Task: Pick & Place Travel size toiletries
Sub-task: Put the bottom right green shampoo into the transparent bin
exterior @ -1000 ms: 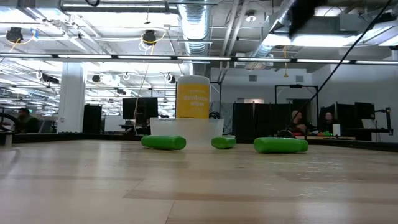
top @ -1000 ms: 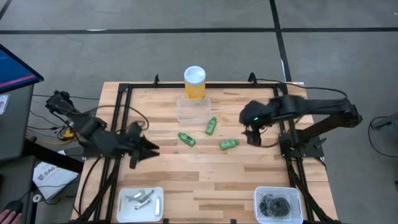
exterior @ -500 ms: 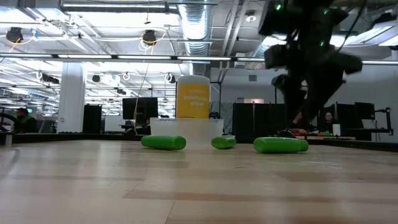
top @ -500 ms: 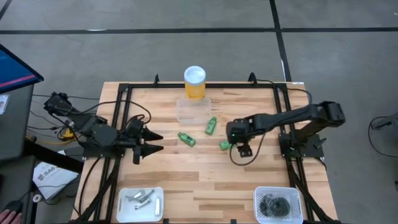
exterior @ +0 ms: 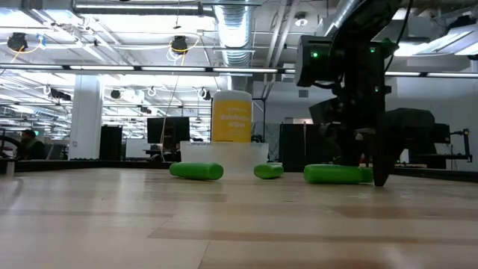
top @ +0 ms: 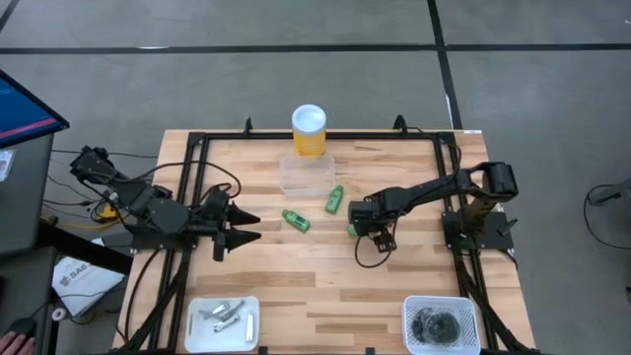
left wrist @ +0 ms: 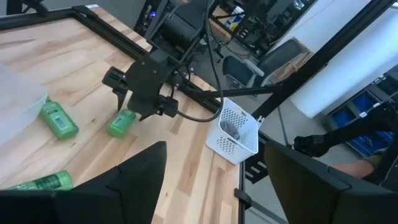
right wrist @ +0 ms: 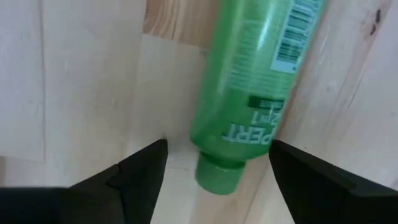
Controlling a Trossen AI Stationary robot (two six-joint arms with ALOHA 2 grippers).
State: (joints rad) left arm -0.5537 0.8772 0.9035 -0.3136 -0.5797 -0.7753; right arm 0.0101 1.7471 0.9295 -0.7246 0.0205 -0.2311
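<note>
Three small green tubes lie on their sides on the wooden table: one [top: 296, 220], one [top: 335, 199] and the rightmost [top: 351, 230]. My right gripper [top: 359, 225] points down over the rightmost tube [right wrist: 255, 87], open. Its fingers [right wrist: 140, 174] stand on either side of the tube's cap end [right wrist: 217, 175] without touching it. In the low view this gripper [exterior: 366, 173] reaches down to the table beside the tube [exterior: 332, 174]. My left gripper [top: 242, 227] hovers open at the table's left side, holding nothing.
A clear container [top: 307, 174] and a tall yellow white-lidded cylinder [top: 309, 128] stand at the far middle. A white tray [top: 222, 322] with silvery pieces sits near left. A white basket [top: 441, 325] with dark grey pieces sits near right. Bare wood lies between them.
My right gripper has dropped from high above the table's right side and has tipped to point straight down over the rightmost green tube. My left gripper has opened wider while staying in place. The tubes have not moved.
</note>
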